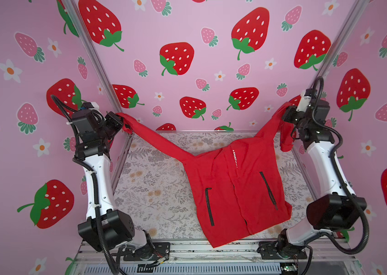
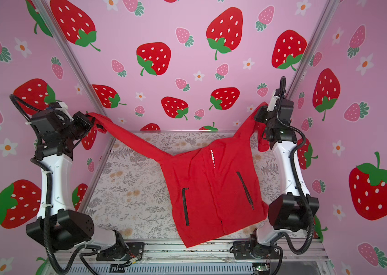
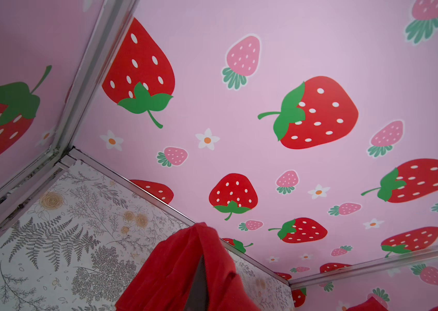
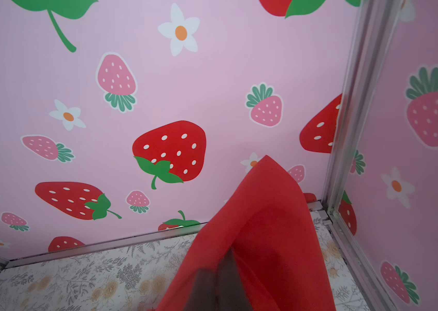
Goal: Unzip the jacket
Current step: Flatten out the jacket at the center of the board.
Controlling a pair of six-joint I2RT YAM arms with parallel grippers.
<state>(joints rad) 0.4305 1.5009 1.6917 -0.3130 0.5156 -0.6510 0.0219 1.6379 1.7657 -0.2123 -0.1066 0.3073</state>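
The jacket point(image 1: 235, 190) lies front-up in the lower centre-right on the floral tabletop point(image 1: 152, 190); the left fingers point(image 3: 199, 282) are clenched on its sleeve point(image 1: 154, 140), stretched up to the mid-left, the right fingers point(image 4: 227, 280) clenched on its fabric raised at mid-right

- Worktop point(image 1: 154, 190): covered in a pale sheet printed with grey ferns and tan flowers.
- Pink walls point(image 1: 187, 19): far, left and right, printed with strawberries and white flowers.
- Metal posts point(image 1: 97, 64): in the far corners.
- Metal rail point(image 1: 187, 252): along the near edge.
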